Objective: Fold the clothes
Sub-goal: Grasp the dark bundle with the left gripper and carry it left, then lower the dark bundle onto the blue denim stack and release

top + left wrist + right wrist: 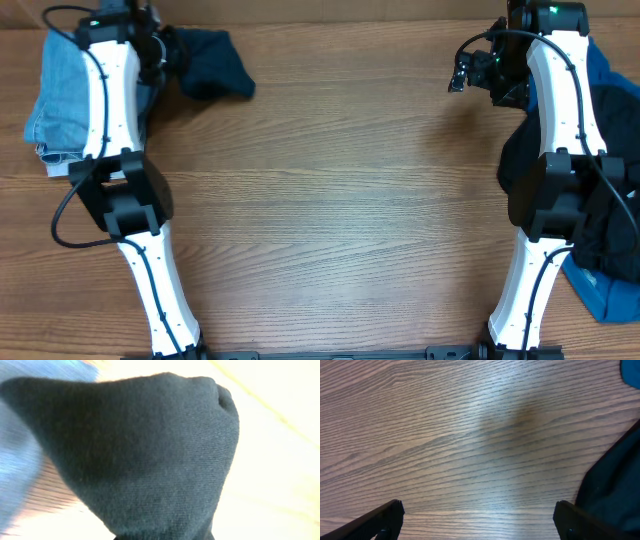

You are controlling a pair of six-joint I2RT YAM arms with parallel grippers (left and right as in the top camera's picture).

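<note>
Up close, the dark navy shirt is soft, finely knit and bunched into a cone. It is held above the far left of the wood-grain desk, beside a pale denim stack, pinched in the closed left gripper. The right gripper gapes wide, holding nothing, next to a dark pile.

Far left on the table: a folded pile, partly under the left arm. Just right of that pile, near the far edge, a bunched shirt, its left end hidden beneath the arm's wrist. Along the right edge, a heap of clothes, partly under the right arm. Left of the heap's far end, over bare wood, the right gripper, with the heap's edge just beside its right finger.
</note>
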